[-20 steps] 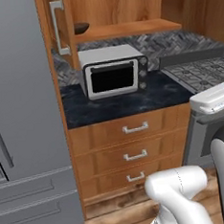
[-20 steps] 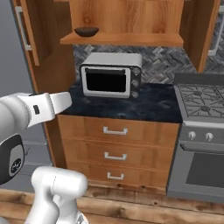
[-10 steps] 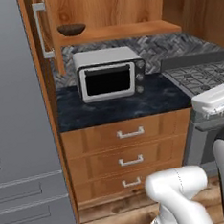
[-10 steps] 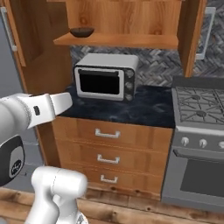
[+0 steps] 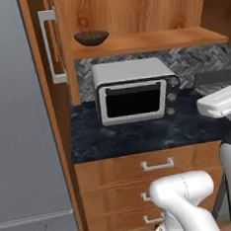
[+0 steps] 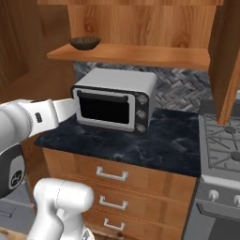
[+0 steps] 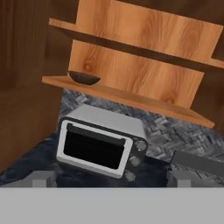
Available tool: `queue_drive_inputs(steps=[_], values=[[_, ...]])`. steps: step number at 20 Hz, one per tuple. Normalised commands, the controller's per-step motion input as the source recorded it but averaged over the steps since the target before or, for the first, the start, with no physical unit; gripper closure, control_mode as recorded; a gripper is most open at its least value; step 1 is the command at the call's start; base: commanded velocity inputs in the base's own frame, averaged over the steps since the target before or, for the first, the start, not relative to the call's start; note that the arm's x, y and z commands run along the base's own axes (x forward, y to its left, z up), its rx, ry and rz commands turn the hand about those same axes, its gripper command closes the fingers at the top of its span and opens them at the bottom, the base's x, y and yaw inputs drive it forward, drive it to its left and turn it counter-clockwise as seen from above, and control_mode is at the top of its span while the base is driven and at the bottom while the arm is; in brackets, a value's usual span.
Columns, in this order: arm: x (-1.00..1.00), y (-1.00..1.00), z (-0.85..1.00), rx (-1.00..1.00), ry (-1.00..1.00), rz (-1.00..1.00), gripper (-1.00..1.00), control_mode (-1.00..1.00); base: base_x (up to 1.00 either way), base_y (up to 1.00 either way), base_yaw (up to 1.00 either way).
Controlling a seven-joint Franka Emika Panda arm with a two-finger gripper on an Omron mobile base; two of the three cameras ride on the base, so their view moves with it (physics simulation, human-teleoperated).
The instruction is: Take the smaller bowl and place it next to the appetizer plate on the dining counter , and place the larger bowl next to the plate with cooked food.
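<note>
With your jaws spread wide and empty, the smaller bowl [image 5: 91, 38] sat at eleven o'clock above the toaster oven [image 5: 134, 90], risking a knock off its shelf [image 5: 150, 41].

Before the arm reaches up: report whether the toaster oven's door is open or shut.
Shut. The toaster oven door sits flush against its front, handle along the top edge, dark glass facing out.

I see the smaller bowl [image 5: 91, 38] [image 6: 85, 42] [image 7: 84, 78], shallow, round and dark brown, sitting upright on the wooden shelf near its left end, at about eleven o'clock above the toaster oven.
</note>
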Motion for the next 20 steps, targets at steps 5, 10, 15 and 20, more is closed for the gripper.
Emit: queue_drive_inputs(steps=[5, 10, 15, 20], values=[[0.00, 0.00, 0.00, 0.00, 0.00, 0.00, -1.00, 1.00, 0.76, 0.03, 0.05], [0.00, 0.00, 0.00, 0.00, 0.00, 0.00, -1.00, 1.00, 0.79, 0.34, 0.00], [0.00, 0.00, 0.00, 0.00, 0.00, 0.00, -1.00, 1.00, 0.77, 0.47, 0.00], [0.04, 0.05, 0.00, 0.00, 0.05, 0.00, -1.00, -1.00, 0.27, 0.20, 0.00]])
